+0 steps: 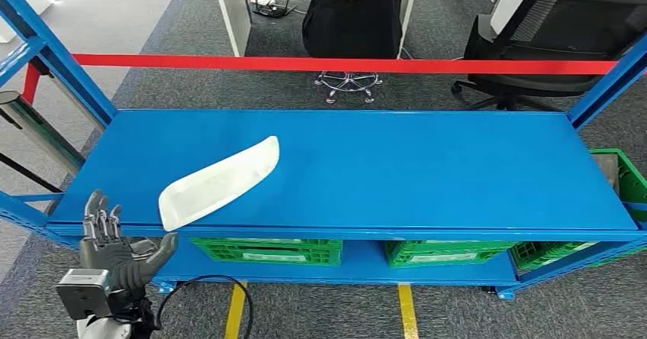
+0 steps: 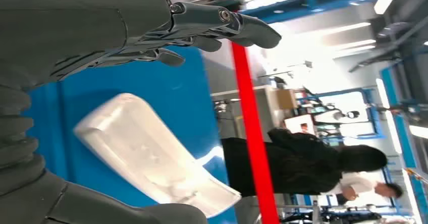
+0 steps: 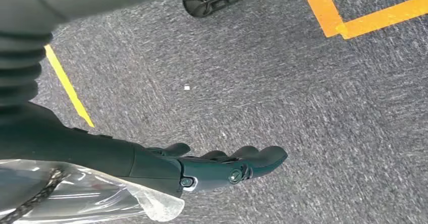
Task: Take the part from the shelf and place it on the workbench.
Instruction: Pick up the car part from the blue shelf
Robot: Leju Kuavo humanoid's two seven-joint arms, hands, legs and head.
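A blue shelf (image 1: 427, 171) runs the width of the head view, with a red bar (image 1: 343, 65) along its far side. Beyond the bar a person in black (image 1: 352, 11) sits at a white desk (image 1: 233, 11), and a black office chair (image 1: 549, 37) stands to the right. Green crates (image 1: 267, 250) sit on the lower level beneath the shelf top, and another crate (image 1: 629, 179) sits past its right end. Yellow lines (image 1: 407, 312) mark the grey carpet.

The part (image 1: 219, 182), a long white curved piece, lies flat on the shelf near the front left corner, angled away from the front edge. Nothing lies between it and the robot.

The left hand (image 1: 114, 240) is raised just in front of the shelf's front left corner, fingers spread and pointing up, thumb out toward the part, holding nothing and apart from it.

The right hand (image 3: 202, 168) hangs over the carpet with its fingers extended and loose, holding nothing. Clear plastic film (image 3: 86, 201) shows beside its wrist.
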